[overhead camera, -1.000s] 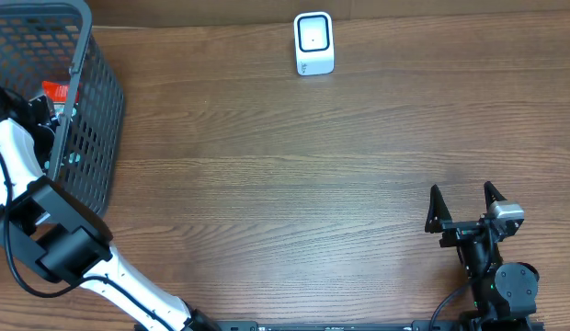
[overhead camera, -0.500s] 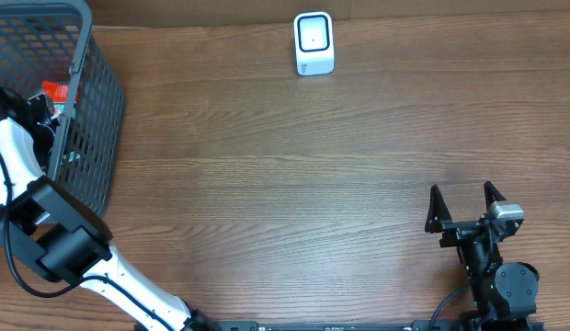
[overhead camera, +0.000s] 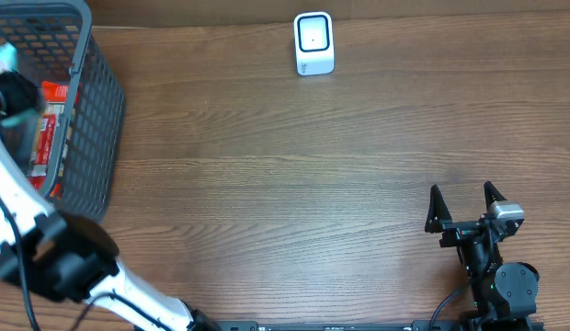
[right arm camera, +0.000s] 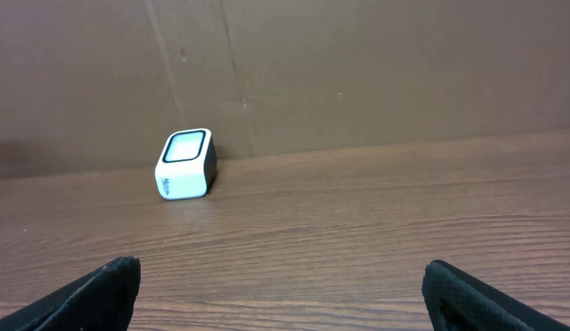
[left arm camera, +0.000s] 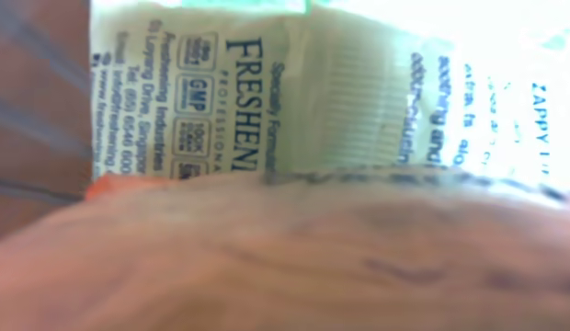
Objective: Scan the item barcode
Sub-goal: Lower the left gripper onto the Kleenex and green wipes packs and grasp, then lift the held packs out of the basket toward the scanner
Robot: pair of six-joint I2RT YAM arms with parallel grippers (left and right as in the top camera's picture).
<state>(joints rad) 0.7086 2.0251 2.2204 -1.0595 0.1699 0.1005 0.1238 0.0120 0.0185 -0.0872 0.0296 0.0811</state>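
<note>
A white and pale-green packet (left arm camera: 294,101) with blue print fills the left wrist view, pressed close to the camera; no barcode shows on it. A blurred tan surface covers the lower half of that view, and the fingers are hidden there. Overhead, my left gripper (overhead camera: 14,92) is a dark blur raised over the grey mesh basket (overhead camera: 92,119) at the far left, shut on the packet. The white scanner (overhead camera: 313,43) stands at the back centre, also seen as the scanner (right arm camera: 186,165). My right gripper (overhead camera: 464,207) rests open at the front right, with nothing between its fingers.
A red pack (overhead camera: 55,92) lies inside the basket below the left gripper. A brown cardboard wall (right arm camera: 359,74) rises behind the scanner. Bare wooden tabletop (overhead camera: 285,184) stretches between the basket, the scanner and the right arm.
The left gripper closed inside the basket, and the left arm has since swung up and out of it. The right arm and the scanner have not moved.
</note>
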